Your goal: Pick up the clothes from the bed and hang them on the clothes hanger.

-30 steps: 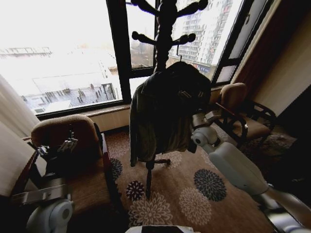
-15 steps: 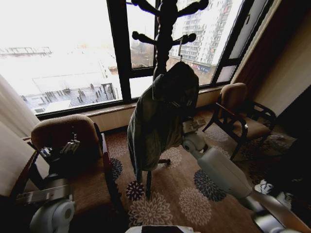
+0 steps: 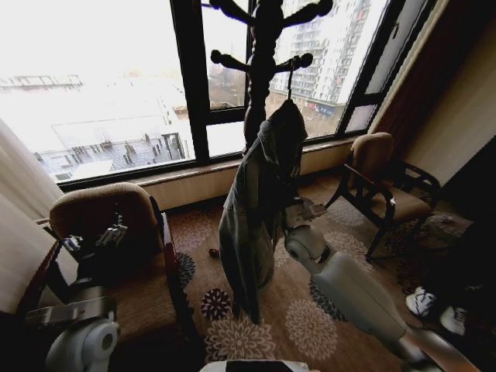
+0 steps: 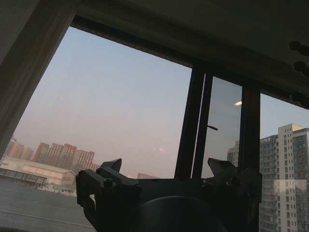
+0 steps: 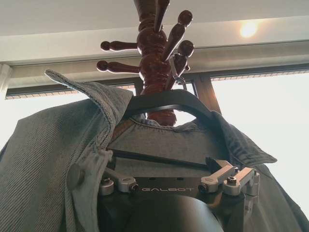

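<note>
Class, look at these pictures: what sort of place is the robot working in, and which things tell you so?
Probably a high-rise hotel room or bedroom sitting area: upholstered armchairs, a floral-patterned carpet, a wooden coat stand holding the denim jacket, and large windows over city buildings.

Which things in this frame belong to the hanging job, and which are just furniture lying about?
Part of the job:
- denim jacket
- black hanger, inside the jacket's collar
- coat stand, carrying the hanger
- right gripper, open, at the jacket under the hanger
- left gripper, open, parked

Just lying about:
- brown armchair
- wooden armchair
- floral rug
</note>
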{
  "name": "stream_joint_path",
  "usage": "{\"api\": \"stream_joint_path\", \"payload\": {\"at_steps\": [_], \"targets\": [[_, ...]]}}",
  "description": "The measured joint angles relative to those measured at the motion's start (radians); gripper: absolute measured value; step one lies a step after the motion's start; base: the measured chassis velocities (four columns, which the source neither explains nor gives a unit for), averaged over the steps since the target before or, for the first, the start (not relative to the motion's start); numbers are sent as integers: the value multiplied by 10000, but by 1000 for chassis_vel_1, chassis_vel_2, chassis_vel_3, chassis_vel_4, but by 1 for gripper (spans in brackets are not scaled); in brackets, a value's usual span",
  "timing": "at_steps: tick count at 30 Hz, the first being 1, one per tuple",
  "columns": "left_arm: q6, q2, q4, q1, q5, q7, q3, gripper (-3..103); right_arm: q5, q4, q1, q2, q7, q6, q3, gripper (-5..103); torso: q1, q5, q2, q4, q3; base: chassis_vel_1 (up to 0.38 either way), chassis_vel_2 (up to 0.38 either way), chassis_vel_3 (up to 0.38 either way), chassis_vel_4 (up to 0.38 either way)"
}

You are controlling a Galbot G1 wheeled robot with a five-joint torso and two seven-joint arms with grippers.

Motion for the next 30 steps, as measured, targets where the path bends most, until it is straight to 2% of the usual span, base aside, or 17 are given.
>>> {"api": "stream_joint_path", "payload": {"at_steps": [19, 24, 30], "targets": [[-135, -94, 163, -48, 261, 96, 336, 100, -574, 1308, -2759, 322, -24, 1, 2645, 100, 0, 0, 1, 0, 0, 0, 0, 0, 0], [-158, -142, 188, -42, 380, 132, 468, 100, -946, 1660, -3729, 811, -63, 16, 3514, 100, 0, 0, 0, 0, 0, 0, 0, 0, 0], [-179, -145, 185, -9, 393, 166, 474, 100, -1254, 1932, -4542, 1476, -155, 74, 3947, 100, 0, -1, 1, 0, 0, 0, 0, 0, 0]]}}
